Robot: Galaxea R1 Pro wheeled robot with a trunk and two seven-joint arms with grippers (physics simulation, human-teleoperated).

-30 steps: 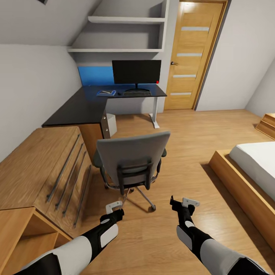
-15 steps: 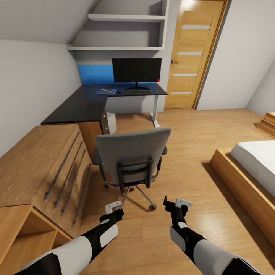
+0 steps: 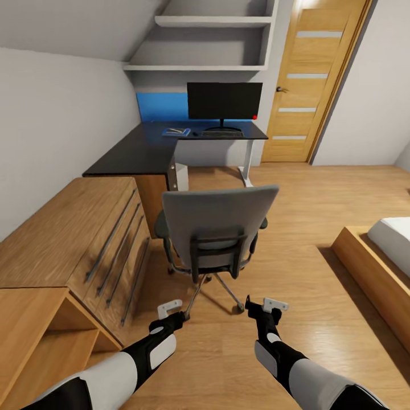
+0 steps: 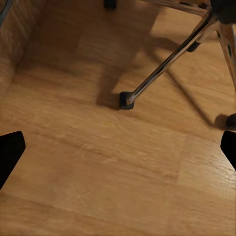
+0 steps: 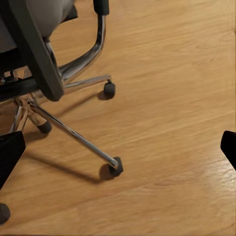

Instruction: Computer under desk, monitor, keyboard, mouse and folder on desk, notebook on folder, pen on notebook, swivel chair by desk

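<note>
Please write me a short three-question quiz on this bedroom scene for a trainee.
1. True or false: the swivel chair has its back turned toward the robot.
2. Multiple choice: the monitor stands on A) the wooden drawer unit, B) the desk, C) the bed.
3. Short answer: how do the jaws of the left gripper and right gripper stand, and what do they hold?

Key
1. True; its grey back faces the camera, its front faces the desk.
2. B.
3. Both open, holding nothing, low over the wooden floor just behind the chair's chrome base.
</note>
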